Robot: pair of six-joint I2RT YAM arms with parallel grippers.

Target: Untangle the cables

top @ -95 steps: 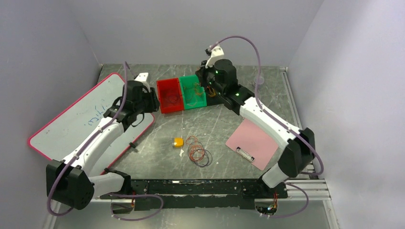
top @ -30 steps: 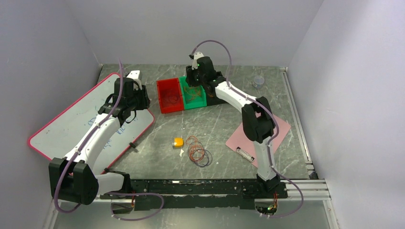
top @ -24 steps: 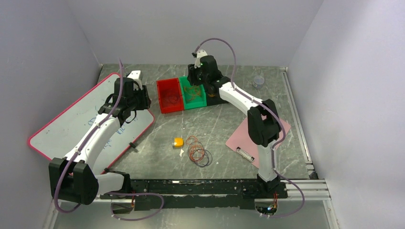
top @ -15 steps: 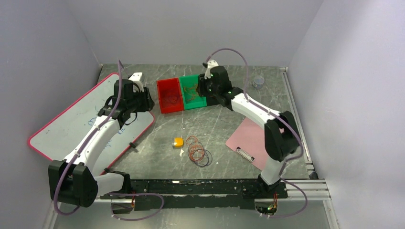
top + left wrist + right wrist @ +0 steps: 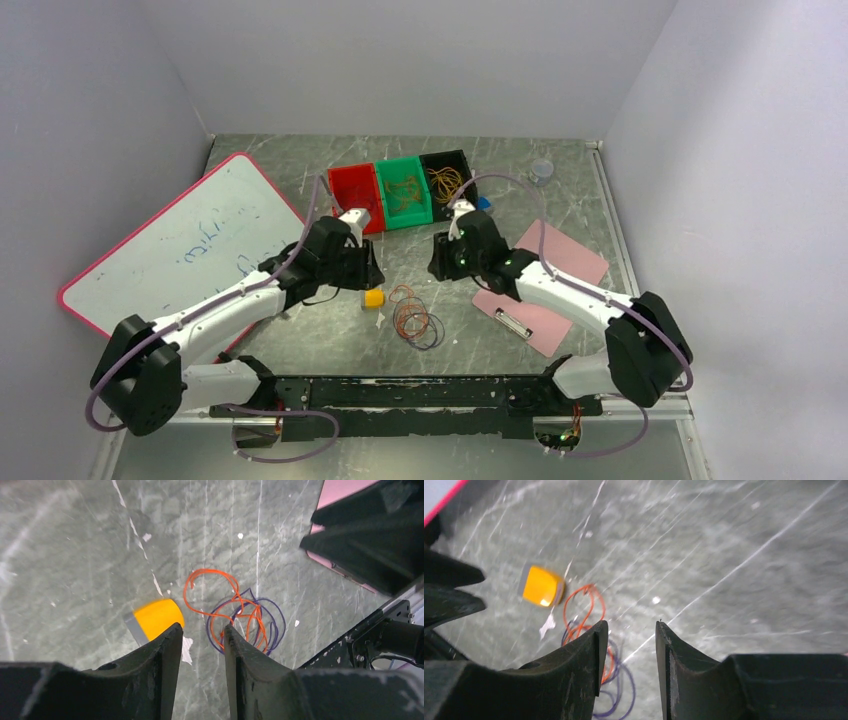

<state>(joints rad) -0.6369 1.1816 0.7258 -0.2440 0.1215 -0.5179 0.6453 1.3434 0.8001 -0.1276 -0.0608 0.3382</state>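
The left end effector (image 5: 202, 630) and right end effector (image 5: 629, 627) stand narrowly parted, holding nothing. We see the tangle of thin orange and dark-purple looped cables (image 5: 415, 318) lying by the desk's (image 5: 570, 190) near edge.

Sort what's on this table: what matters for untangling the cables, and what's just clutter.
For the job:
- cables
- left end effector and right end effector, both open and empty
- likely the green bin and black bin, which hold loose wires

Lying about:
- yellow block
- whiteboard
- clipboard
- red bin
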